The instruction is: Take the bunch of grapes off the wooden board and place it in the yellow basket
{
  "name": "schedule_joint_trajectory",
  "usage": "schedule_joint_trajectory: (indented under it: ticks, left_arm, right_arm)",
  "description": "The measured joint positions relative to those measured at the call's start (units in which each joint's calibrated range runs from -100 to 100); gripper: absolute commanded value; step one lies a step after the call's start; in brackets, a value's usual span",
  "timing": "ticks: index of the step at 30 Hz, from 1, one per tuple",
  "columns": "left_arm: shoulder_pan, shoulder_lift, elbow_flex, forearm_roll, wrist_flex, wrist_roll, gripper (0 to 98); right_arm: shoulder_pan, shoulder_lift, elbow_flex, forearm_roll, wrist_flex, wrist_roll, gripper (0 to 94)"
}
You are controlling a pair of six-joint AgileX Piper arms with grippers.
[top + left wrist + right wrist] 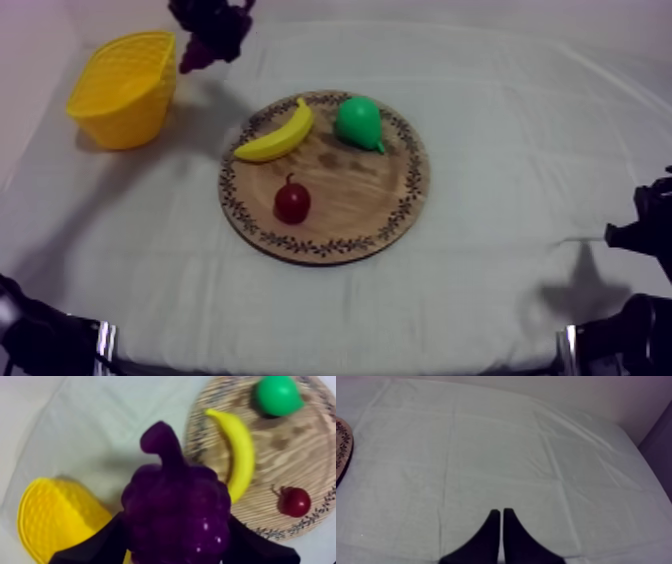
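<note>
My left gripper [210, 30] is high at the back of the table, shut on the purple bunch of grapes [207, 47], which hangs just right of the yellow basket [122, 88]. In the left wrist view the grapes [175, 508] sit between my black fingers [100, 543], over the cloth between the basket [52, 518] and the wooden board [295, 461]. The round wooden board [385, 195] lies mid-table. My right gripper [501, 526] rests shut as a narrow wedge over bare cloth; in the top view it [640, 232] sits low at the right edge.
On the board lie a banana [277, 135], a green pear [358, 122] and a small red fruit [292, 202]. The basket stands at the back left of the table. A wall runs behind the table.
</note>
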Motion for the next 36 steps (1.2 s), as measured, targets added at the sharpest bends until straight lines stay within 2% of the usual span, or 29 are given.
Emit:
schedule_joint_trajectory:
  ticks: [21,27,36]
  left_arm:
    - [-16.7,-2.0,-4.2,0.6,4.7,-0.8,52.4]
    - [-18.7,-0.9,-5.6,0.95,5.4,-0.4,52.4]
    - [-19.3,4.5,-6.6,1.82,5.5,0.7,53.1]
  right_arm:
    - [0.0,0.0,0.0,0.0,0.0,0.0,0.3]
    - [0.0,0.0,0.0,0.0,0.0,0.0,0.3]
    - [0.0,0.0,0.0,0.0,0.0,0.0,0.3]
